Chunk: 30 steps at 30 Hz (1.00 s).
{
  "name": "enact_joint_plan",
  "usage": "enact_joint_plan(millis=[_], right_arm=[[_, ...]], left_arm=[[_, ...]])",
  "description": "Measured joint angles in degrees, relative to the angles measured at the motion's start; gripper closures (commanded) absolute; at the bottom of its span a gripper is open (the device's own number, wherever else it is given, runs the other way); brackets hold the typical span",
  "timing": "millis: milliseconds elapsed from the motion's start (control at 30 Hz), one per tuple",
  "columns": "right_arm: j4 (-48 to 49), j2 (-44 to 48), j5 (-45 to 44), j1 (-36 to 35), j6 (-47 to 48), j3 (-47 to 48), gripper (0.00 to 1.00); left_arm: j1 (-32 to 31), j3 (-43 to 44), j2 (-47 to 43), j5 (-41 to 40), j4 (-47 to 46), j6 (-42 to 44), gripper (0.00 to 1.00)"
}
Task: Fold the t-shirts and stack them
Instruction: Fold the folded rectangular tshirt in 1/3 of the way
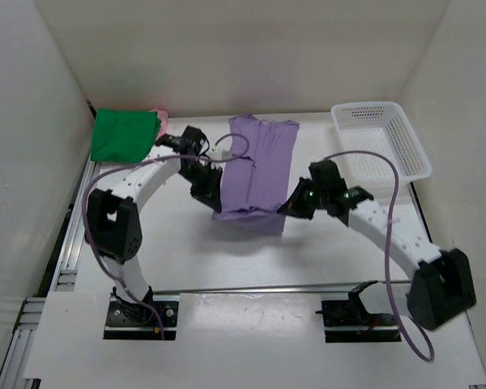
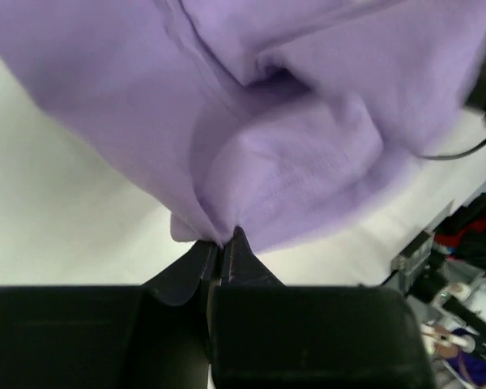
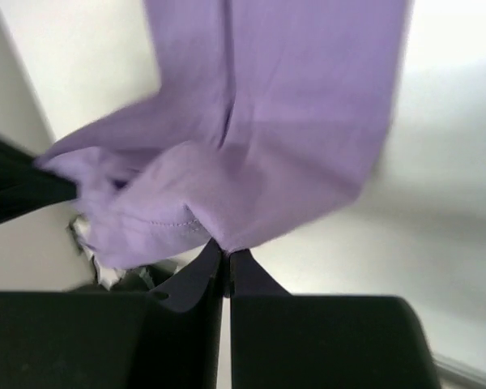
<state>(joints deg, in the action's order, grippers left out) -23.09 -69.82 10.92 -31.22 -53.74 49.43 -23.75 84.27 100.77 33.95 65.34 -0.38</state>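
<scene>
1. The left gripper (image 2: 223, 245) has its jaws pressed together on a pinch of the purple t-shirt (image 2: 292, 121); the cloth bunches in folds right at the fingertips
2. The right gripper (image 3: 227, 253) is likewise clamped tight on a fold of the same shirt's edge, with the fabric running away toward 12 o'clock in its wrist view
3. In the top view the left gripper holds the shirt's edge at about 8 o'clock and the right gripper holds it at about 4 o'clock; the near hem sags between them, lifted off the table (image 1: 227, 267)
4. The shirt's far end, sleeves and neckline, lies flat on the table toward 12 o'clock, near the back wall (image 1: 227, 49)
5. White tabletop shows from the near hem down to the arm bases at 6 o'clock, and in strips at 3 and 9 o'clock of the shirt
6. The green t-shirt (image 1: 125, 134) lies folded at 10 o'clock, tight in the corner by the left wall and well apart from the purple one
7. A sliver of the pink t-shirt (image 1: 161, 118) peeks out at the green one's 2 o'clock corner, seemingly beneath it
8. The white mesh basket (image 1: 364, 107) stands upright at 2 o'clock near the right wall, apart from the shirt; only its own mesh floor and walls show inside
</scene>
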Motion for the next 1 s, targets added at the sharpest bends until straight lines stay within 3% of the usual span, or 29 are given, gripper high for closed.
enact_joint_plan(millis=[267,433,500,567,600,633,700,733,867,1000], right_arm=[[-3.1,-28.7,4.5,13.2,13.0,22.6,1.00],[-3.9,-39.9,8.4,16.6,15.5,33.6,1.00],[-3.8,-43.6,10.1,17.4,16.1,37.0,1.00],[-4.0,-47.1,11.2,17.9,16.4,39.7,0.91],[-4.0,-48.6,11.6,18.2,16.4,40.7,0.74],[-4.2,-49.9,11.9,18.3,16.2,41.6,0.65],[-4.7,-53.2,12.9,18.5,16.6,44.4,0.52],[-5.0,-54.5,13.2,18.6,16.4,45.6,0.49],[-8.0,-57.6,12.2,19.1,16.8,50.7,0.46],[-8.9,-53.0,8.3,19.7,17.3,48.3,0.37]], left_arm=[[2.8,29.3,22.8,-1.1,3.7,-0.1,0.90],[3.3,38.0,31.4,-2.9,2.4,0.0,0.90],[3.7,39.6,33.0,-3.4,1.4,0.0,0.84],[4.5,40.0,33.5,-4.0,-0.1,0.0,0.79],[4.9,40.0,33.6,-4.2,-1.0,0.0,0.68],[5.4,40.0,33.7,-4.3,-2.0,0.1,0.58],[6.8,40.0,33.8,-4.5,-4.0,-0.2,0.29],[7.4,40.0,33.9,-4.6,-4.7,0.3,0.24],[9.6,41.9,35.4,-6.3,-6.5,0.0,0.19],[11.8,40.3,34.4,-11.6,-8.5,0.0,0.19]])
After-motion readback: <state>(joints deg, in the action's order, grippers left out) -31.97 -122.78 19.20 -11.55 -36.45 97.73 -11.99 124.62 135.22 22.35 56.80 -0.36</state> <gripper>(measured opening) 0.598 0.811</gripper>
